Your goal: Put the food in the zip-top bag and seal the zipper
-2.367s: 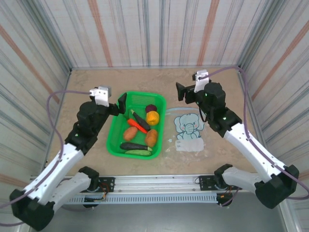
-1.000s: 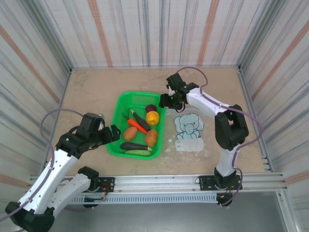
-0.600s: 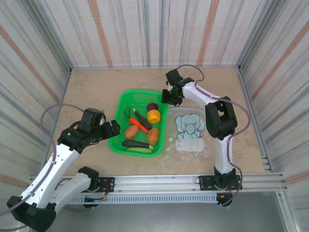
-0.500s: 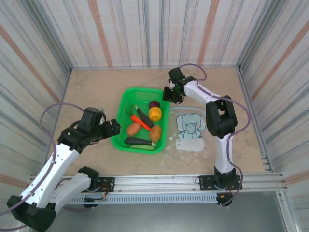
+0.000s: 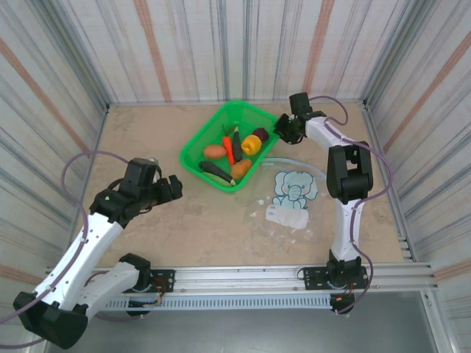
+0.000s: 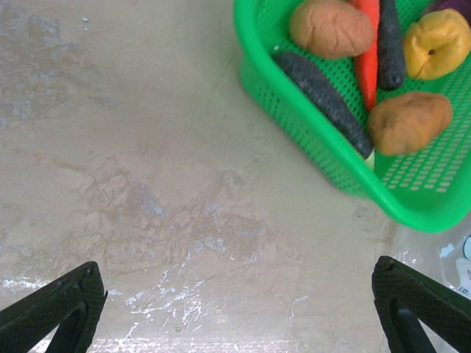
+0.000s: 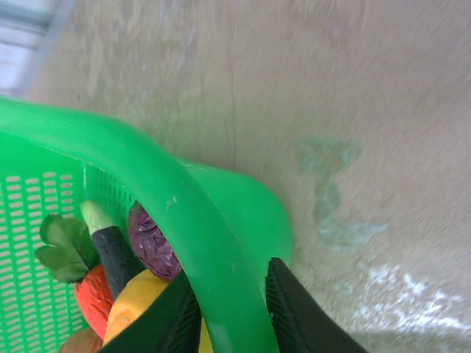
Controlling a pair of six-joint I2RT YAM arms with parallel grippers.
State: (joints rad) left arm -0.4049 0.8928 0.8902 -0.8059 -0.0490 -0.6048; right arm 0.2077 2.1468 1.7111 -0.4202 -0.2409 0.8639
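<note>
At the rim of the green basket [image 7: 169,195], our right claw [image 5: 283,126] pinches it; our left claw [image 5: 173,187] is spread. If we tip it, food [image 5: 251,144] may spill.

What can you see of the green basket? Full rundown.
The green basket is a bright green plastic rectangular tray with rounded corners, a smooth thick rim and perforated mesh walls and floor. It sits diagonal on the far half of the table, holding the food. The right pincer clamps its rim at the far right corner, one finger inside, one outside. Its near corner is close to the zip-top bag.
</note>
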